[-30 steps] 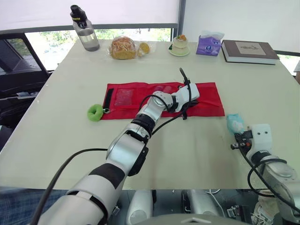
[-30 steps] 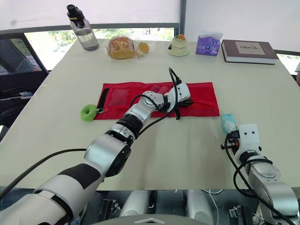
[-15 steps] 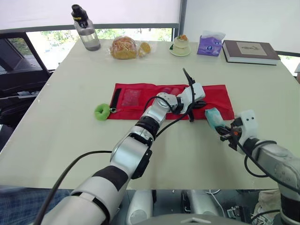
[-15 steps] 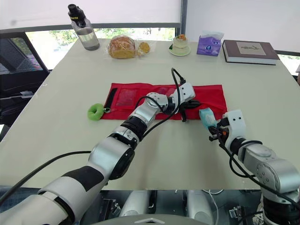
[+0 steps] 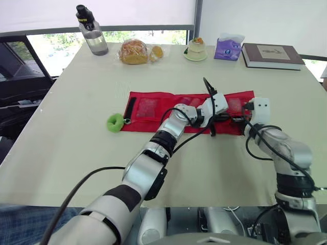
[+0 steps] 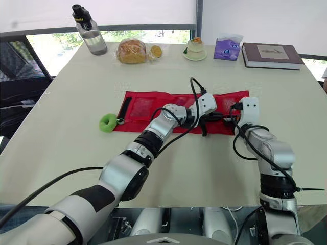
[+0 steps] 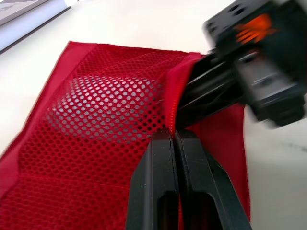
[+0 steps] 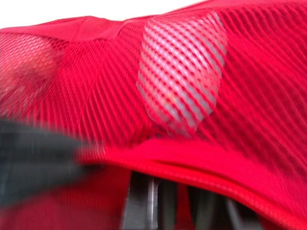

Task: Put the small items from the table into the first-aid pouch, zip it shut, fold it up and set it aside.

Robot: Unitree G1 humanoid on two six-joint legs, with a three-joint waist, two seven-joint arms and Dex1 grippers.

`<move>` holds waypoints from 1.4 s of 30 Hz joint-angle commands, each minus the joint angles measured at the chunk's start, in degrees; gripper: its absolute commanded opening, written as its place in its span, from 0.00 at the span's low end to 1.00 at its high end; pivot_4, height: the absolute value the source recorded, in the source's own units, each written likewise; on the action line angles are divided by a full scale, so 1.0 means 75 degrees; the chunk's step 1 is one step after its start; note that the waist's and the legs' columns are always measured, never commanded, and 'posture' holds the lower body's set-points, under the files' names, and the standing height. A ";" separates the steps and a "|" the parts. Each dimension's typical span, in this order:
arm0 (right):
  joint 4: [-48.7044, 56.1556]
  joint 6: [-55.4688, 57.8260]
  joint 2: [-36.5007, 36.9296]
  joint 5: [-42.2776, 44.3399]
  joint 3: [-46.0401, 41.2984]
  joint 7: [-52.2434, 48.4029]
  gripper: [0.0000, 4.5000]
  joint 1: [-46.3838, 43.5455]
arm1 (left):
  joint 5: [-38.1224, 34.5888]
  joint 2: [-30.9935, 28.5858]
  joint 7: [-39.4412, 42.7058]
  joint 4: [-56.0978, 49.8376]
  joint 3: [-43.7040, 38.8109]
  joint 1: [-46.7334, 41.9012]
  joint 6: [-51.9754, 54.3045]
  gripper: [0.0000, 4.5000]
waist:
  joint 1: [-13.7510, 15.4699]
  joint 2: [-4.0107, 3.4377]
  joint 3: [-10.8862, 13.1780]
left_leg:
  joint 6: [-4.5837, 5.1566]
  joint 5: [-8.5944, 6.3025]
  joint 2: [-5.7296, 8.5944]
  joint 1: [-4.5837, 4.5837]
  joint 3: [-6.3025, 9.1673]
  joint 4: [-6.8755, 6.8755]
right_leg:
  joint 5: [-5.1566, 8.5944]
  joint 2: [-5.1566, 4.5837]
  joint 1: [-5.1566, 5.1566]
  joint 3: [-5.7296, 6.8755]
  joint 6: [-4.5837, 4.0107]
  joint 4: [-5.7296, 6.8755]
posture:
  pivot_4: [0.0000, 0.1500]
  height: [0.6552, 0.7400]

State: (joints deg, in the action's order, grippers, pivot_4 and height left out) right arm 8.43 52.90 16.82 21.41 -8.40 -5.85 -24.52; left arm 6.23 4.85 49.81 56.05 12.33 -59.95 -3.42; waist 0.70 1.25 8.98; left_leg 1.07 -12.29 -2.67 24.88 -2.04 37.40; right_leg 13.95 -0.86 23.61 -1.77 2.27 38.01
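The red first-aid pouch (image 5: 153,107) lies unfolded flat across the middle of the table. A green ring (image 5: 115,122) hangs off its left end. My left gripper (image 5: 223,117) is shut on the edge of a mesh pocket (image 7: 172,136) near the pouch's right end and holds it up. My right gripper (image 5: 240,120) reaches in from the right, under that lifted edge. A pale item (image 8: 182,76) sits under the mesh beside it. The teal packet is hidden.
Along the far edge stand a water bottle (image 5: 92,30), wrapped bread (image 5: 134,52), a small dessert on a plate (image 5: 195,49), a purple tissue pack (image 5: 228,47) and a book (image 5: 271,54). A black chair (image 5: 20,87) stands off the left side.
My right gripper carried the teal packet from the table's right front to the pouch and went under the pocket edge. The left gripper kept its hold. The pouch shifted slightly.
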 commanded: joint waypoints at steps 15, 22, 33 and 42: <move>0.3517 0.0779 0.1133 0.0795 -0.1412 -0.0821 0.67 0.2644 | -0.0673 0.0557 -0.0125 0.0495 -0.0577 -0.0571 0.0021 0.14 | -0.0001 -0.0001 0.0000 | 0.0000 0.0000 0.0006 0.0001 0.0013 0.0001 | 0.0004 -0.0001 -0.0004 0.0003 0.0005 0.0000 | 1.00 1.00; 0.2232 -0.0604 0.0881 0.0268 -0.1497 -0.0749 0.67 0.2605 | -0.1586 -0.0203 0.1360 -0.1294 -0.0851 -0.0086 0.0753 0.88 | -0.0229 -0.0004 -0.0001 | 0.0000 0.0000 0.0007 -0.0013 0.0009 0.0000 | 0.0004 0.0003 -0.0003 -0.0012 0.0005 0.0010 | 1.00 1.00; 0.0624 -0.1433 0.0555 0.0400 -0.1001 -0.1590 0.56 0.2000 | -0.3130 -0.4337 0.4720 -0.5849 -0.0980 0.1734 0.2562 1.00 | -0.0382 -0.0027 -0.0007 | -0.0001 0.0000 -0.0009 -0.0036 0.0008 -0.0021 | 0.0006 0.0033 0.0001 -0.0054 -0.0002 0.0021 | 1.00 1.00; 0.0567 -0.1475 0.1027 0.0432 -0.0958 -0.2150 0.01 0.2110 | -0.4022 -0.6006 0.4216 -0.7936 -0.1919 0.3516 0.3558 1.00 | -0.0329 -0.0025 -0.0006 | 0.0000 0.0001 0.0001 -0.0025 0.0001 0.0003 | 0.0006 0.0028 -0.0002 -0.0091 0.0001 0.0015 | 1.00 1.00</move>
State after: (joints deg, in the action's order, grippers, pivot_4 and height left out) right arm 11.36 42.58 22.79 24.68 -14.02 -21.25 -9.24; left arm -21.24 -39.11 82.73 1.33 0.06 -34.40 21.69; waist -1.77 1.06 8.94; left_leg 1.07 -12.29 -2.66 24.70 -2.06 37.42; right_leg 14.00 -0.64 23.60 -2.43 2.27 38.12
